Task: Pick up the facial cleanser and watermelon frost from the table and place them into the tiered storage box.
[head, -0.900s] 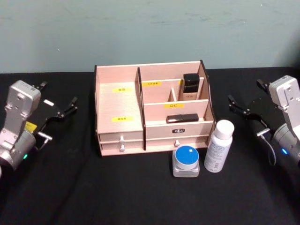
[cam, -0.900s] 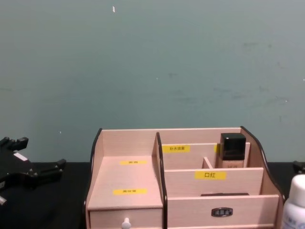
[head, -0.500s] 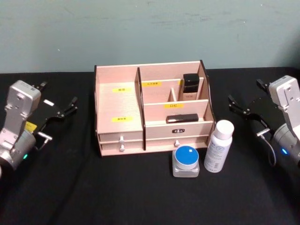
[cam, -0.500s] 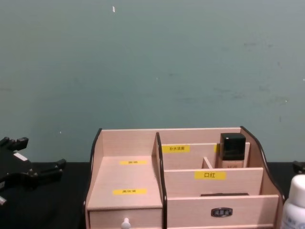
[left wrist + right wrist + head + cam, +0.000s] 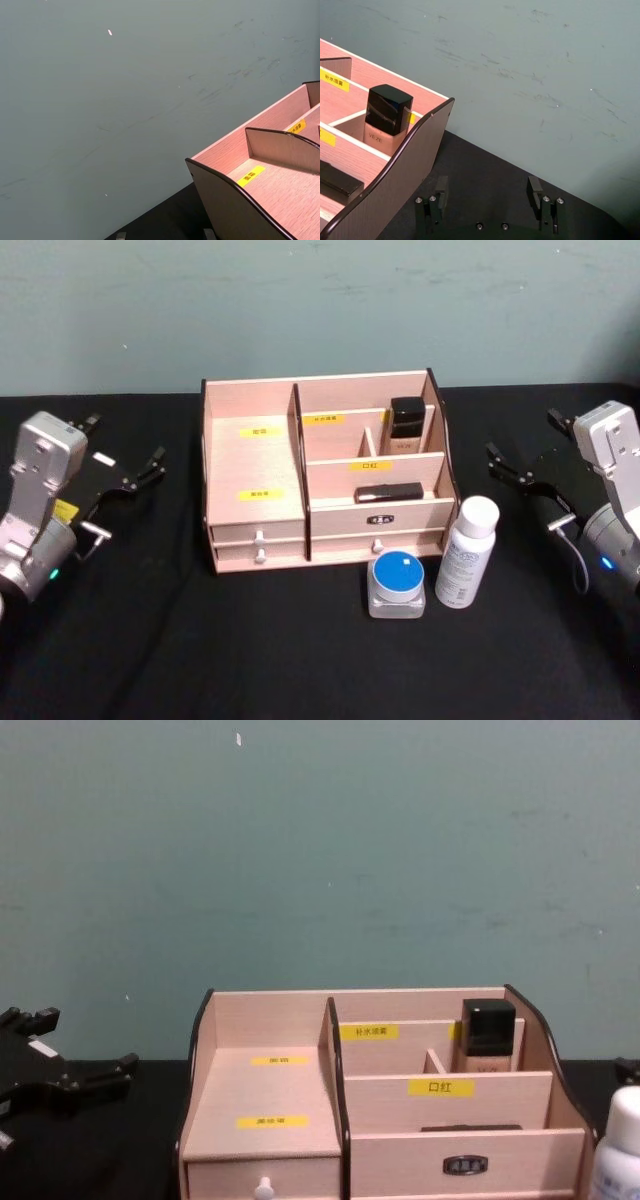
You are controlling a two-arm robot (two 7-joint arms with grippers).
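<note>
Black surface [image 5: 250, 640] carries the tiered storage box [image 5: 255, 455]. White bottle [image 5: 466, 552] and blue-lidded jar [image 5: 397, 583] stand just before its right front. Left gripper [image 5: 120, 445] and right gripper [image 5: 525, 440] flank the box, fingers wide, holding nothing.

VEZE on the black-capped bottle [image 5: 386, 119], 口红 on a yellow label [image 5: 441, 1087] of the tiered storage box [image 5: 270, 1012] (other labels illegible)

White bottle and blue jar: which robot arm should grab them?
Probably the right. The white bottle and blue-lidded jar stand front-right of the tiered storage box, near the open right gripper; the left gripper sits beyond the box.
</note>
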